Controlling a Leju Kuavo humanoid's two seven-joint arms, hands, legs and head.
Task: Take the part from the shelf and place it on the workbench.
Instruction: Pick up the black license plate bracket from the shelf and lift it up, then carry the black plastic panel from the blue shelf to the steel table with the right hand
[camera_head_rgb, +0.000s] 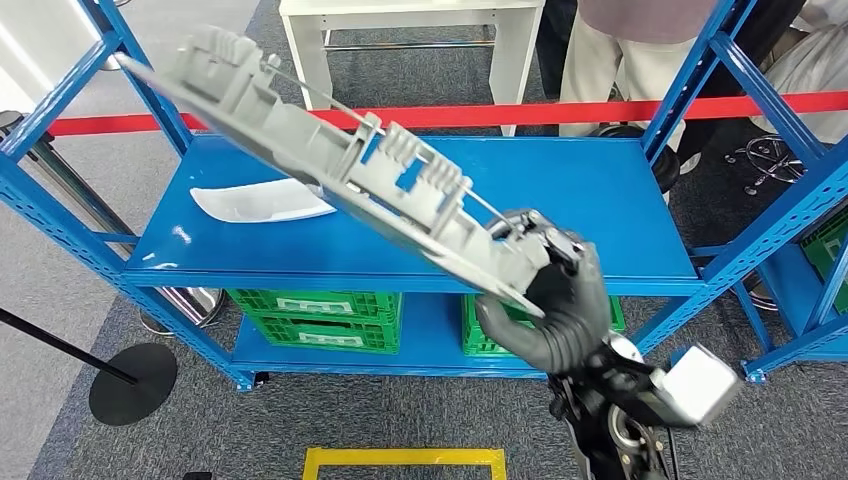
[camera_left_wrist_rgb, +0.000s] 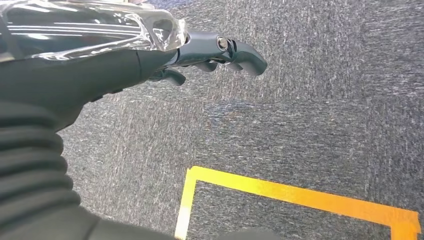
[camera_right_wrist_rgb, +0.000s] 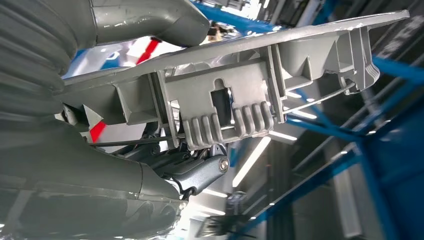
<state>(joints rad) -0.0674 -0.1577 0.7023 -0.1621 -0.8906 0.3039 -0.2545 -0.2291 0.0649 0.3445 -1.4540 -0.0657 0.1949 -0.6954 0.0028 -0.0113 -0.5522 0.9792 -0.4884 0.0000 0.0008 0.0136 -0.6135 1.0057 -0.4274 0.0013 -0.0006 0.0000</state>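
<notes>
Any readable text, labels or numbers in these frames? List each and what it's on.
None readable.
Green crates under the blue shelf: white label panels on the front, print too small and blurred to read.
Grey part in the right hand: no markings show.
Yellow floor tape: plain, no lettering.

Right hand (camera_head_rgb: 550, 300) clamped, left hand (camera_left_wrist_rgb: 220, 55) curled.
</notes>
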